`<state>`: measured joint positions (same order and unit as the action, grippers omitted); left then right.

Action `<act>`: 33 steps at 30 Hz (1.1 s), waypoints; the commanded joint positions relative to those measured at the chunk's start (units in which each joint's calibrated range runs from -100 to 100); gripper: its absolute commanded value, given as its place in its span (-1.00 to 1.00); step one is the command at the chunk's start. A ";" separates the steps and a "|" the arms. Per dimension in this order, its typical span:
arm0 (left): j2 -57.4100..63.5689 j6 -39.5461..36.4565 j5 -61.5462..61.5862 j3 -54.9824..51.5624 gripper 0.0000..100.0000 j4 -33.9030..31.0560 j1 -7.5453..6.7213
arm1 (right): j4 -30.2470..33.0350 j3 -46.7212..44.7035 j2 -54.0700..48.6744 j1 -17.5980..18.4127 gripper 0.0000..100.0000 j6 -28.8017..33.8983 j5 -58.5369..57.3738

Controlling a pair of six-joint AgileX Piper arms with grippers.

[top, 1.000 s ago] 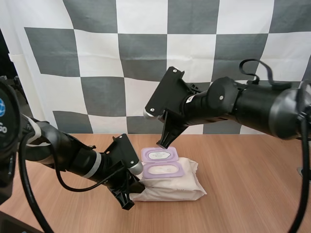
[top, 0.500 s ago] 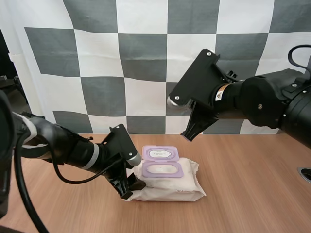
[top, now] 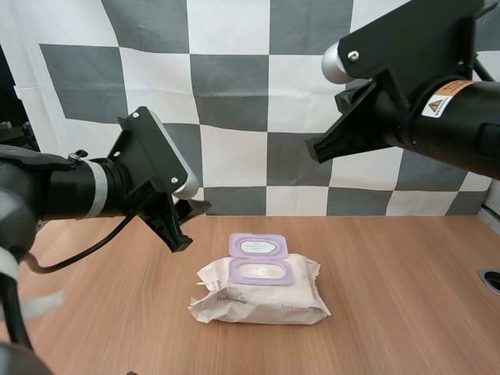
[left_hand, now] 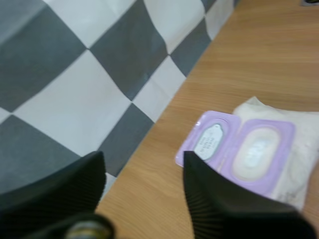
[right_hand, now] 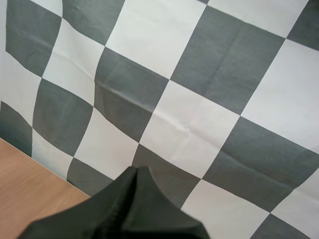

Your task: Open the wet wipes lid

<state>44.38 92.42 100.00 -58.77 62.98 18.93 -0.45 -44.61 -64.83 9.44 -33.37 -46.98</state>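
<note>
The wet wipes pack (top: 262, 301) lies on the wooden table (top: 391, 266), white with a purple flip lid. Its lid (top: 258, 247) is folded back flat toward the backdrop, and the oval opening (top: 260, 272) is uncovered. My left gripper (top: 190, 225) hangs open above the table, left of the pack and clear of it. In the left wrist view its two ribbed fingers (left_hand: 219, 199) stand apart, with the pack (left_hand: 299, 159) and open lid (left_hand: 207, 139) beyond them. My right gripper (top: 311, 148) is high above the pack, to the right. Its tips (right_hand: 137, 172) lie together as one wedge.
A round dark fitting (top: 492, 280) sits at the table's right edge. Bare wood (top: 101, 312) surrounds the pack on all sides.
My left gripper has let go of the pack's left end and risen up and to the left. My right arm has lifted away from the open lid, up and to the right.
</note>
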 commanded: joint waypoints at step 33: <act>12.17 -6.56 0.00 -3.96 -1.00 12.04 -12.22 | -4.33 -5.37 -9.47 -0.03 -1.00 -2.08 5.99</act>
<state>54.73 87.02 99.99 -64.78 71.87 6.76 -4.79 -49.95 -74.24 9.44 -35.47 -40.98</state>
